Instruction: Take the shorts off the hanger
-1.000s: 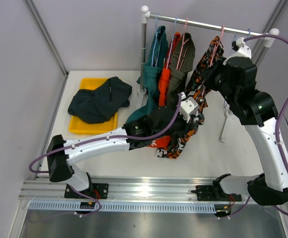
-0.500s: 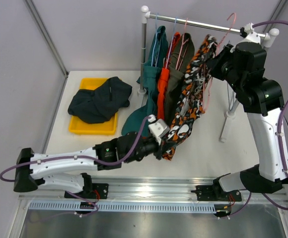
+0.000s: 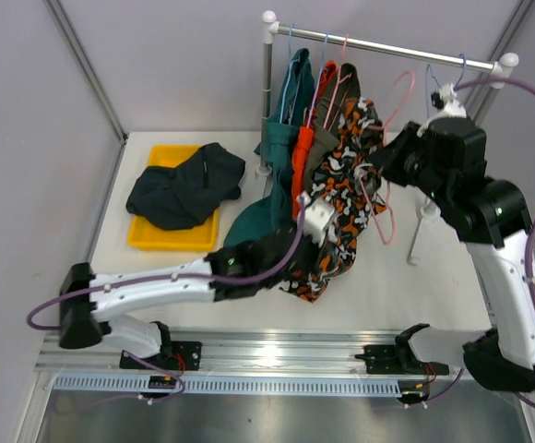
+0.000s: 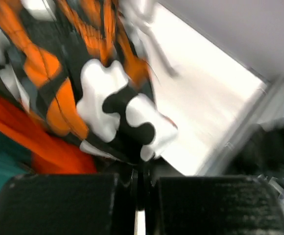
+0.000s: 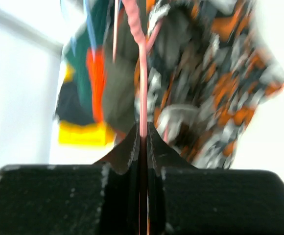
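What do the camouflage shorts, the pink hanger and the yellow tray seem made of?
Camouflage shorts: soft printed fabric, matte, hanging in folds.
Pink hanger: thin wire, probably coated; smooth even colour.
Yellow tray: likely plastic; uniform colour, moulded rim.

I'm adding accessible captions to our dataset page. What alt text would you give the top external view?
Seen from above, the left gripper pinches the camouflage shorts while the right gripper holds a pink hanger just below the rail. On the rail hang teal shorts, orange shorts and olive shorts; navy shorts lie on a yellow tray at left.
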You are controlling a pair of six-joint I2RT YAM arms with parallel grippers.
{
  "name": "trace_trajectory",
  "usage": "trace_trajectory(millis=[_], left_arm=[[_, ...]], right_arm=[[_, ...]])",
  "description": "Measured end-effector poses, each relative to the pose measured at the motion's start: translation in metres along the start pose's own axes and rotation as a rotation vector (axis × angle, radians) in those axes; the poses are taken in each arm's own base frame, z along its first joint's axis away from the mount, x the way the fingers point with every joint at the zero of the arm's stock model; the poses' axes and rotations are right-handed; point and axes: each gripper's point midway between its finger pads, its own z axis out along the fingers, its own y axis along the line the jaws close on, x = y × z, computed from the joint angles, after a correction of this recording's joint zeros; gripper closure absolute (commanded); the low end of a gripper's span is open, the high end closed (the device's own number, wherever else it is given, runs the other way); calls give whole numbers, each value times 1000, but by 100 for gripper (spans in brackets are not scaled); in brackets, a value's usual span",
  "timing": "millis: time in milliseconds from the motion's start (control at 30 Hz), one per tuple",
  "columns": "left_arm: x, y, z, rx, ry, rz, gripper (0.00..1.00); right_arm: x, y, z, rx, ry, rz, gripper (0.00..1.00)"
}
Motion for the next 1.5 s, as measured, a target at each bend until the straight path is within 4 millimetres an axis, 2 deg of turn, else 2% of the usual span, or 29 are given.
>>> trace_trajectory(millis=[67,133,233,300,367,433,467,533,633,700,767,833,933,1000,1167,1267,1333,1433,1500], left_arm=[[-29,16,29,-79,-6,-14,100],[-57,36,54,-147,-16,-32,100],[-89,64,79,-224,-27,-56,100],[-93,78,89,-261,-5,-73,100],[-81,82,92,-272,31,-82,100],[-45,82,91,-263,94,-89,100],[-17,81,85,-263,146,-86,100],[40,77,70,-259,261,-66,100],[109,62,36,-230,388,-34,100],[136,46,8,-200,427,-6,100],[136,29,-12,-160,406,-4,100],[123,13,-29,-117,354,-31,100],[111,5,-43,-89,294,-93,100],[121,11,-46,-110,297,-119,100],[174,24,-50,-155,372,-104,100],[195,27,-38,-199,421,-70,100],[203,28,-21,-243,473,-31,100],[194,18,21,-252,501,-25,100],[176,22,50,-262,493,-51,100]], right_arm=[[21,2,-16,-37,49,27,100],[35,0,-35,-64,77,55,100],[33,-4,-60,-81,66,76,100],[26,-6,-71,-69,52,74,100],[15,-5,-81,-63,32,71,100],[0,1,-84,-69,5,65,100],[-7,4,-85,-65,-5,58,100],[-21,12,-79,-67,-29,45,100],[-44,17,-60,-38,-59,28,100],[-46,7,-38,5,-26,28,100],[-41,-5,-17,25,40,44,100],[-38,-24,3,55,106,83,100],[-39,-42,16,47,164,150,100],[-43,-47,14,21,178,185,100],[-40,-44,-10,-75,249,270,100],[-29,-32,-29,-145,285,292,100],[-18,-24,-47,-179,296,289,100],[-12,-13,-79,-218,256,250,100],[-9,-1,-104,-255,209,203,100]])
